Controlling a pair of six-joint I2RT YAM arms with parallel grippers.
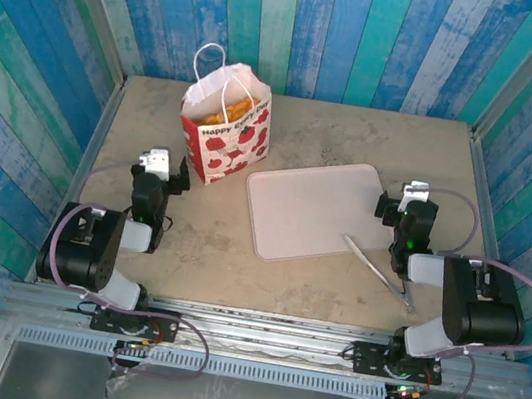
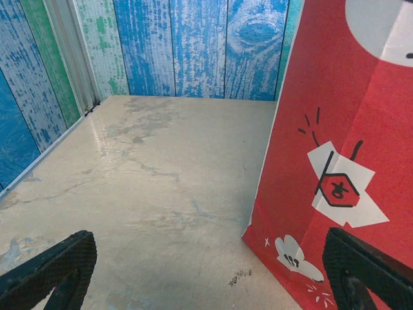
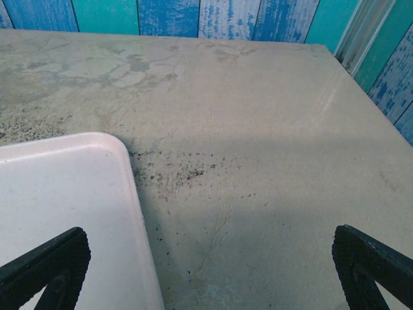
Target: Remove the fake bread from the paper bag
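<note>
The paper bag (image 1: 225, 137), white with red apple prints and red sides, stands upright at the back left of the table. Golden-orange fake bread (image 1: 222, 110) shows through its open top. My left gripper (image 1: 159, 171) sits just to the near left of the bag, open and holding nothing. In the left wrist view the bag's red side (image 2: 335, 129) rises close on the right, ahead of the right finger (image 2: 364, 268), and bare table lies between the fingers of the left gripper (image 2: 210, 278). My right gripper (image 1: 406, 210) rests open and empty at the tray's right edge.
A pale tray (image 1: 315, 207) lies flat at the middle of the table, and its corner (image 3: 64, 206) shows in the right wrist view beside the right gripper (image 3: 210, 274). Metal tongs (image 1: 381, 273) lie near the tray's front right corner. Blue plank walls enclose the table.
</note>
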